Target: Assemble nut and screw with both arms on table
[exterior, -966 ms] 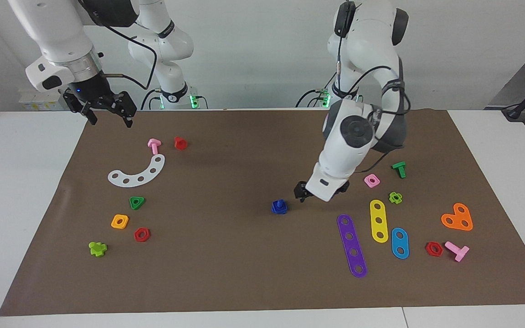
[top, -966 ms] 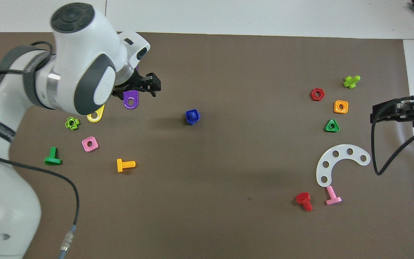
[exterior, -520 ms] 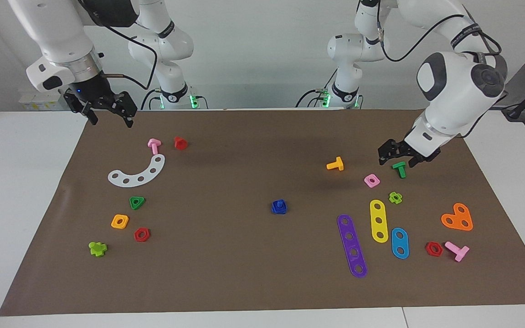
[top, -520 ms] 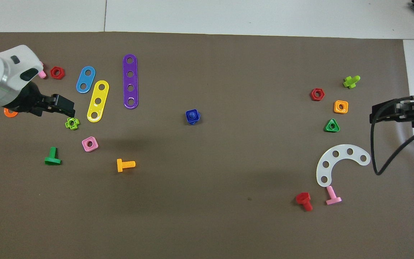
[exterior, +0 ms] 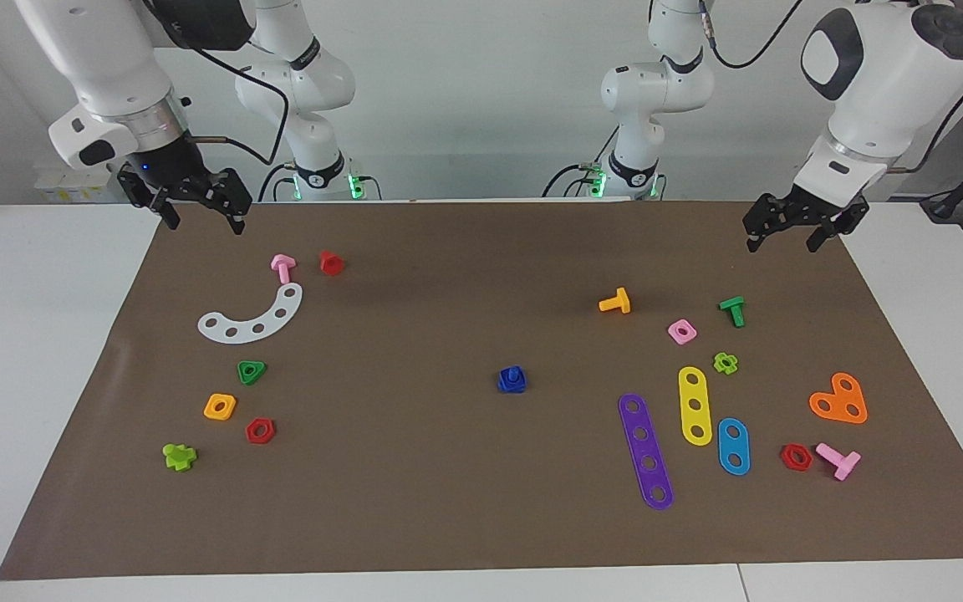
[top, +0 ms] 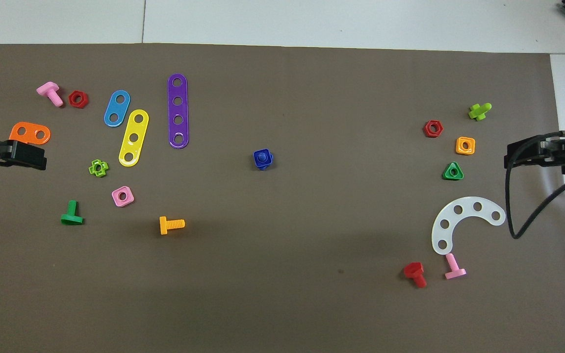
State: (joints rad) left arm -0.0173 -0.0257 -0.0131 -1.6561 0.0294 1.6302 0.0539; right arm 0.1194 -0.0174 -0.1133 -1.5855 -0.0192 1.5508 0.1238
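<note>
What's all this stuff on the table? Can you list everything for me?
Nut, screw: one each, dark-blue plastic, joined, mid-mat.
Holed plates: five; purple strip, yellow strip, light-blue oval, orange heart, left arm's end; white arc, right arm's.
Bolts: six; pink bolt, green bolt, orange bolt, left arm's end; another pink bolt, red bolt, lime bolt, right arm's.
Other nuts: six; red hexagon, lime cross, pink square, left arm's end; another red hexagon, orange square, green triangle, right arm's.
Mat: one, brown, on white table.
Left gripper, right gripper: black, open, empty, above the mat's two ends.
</note>
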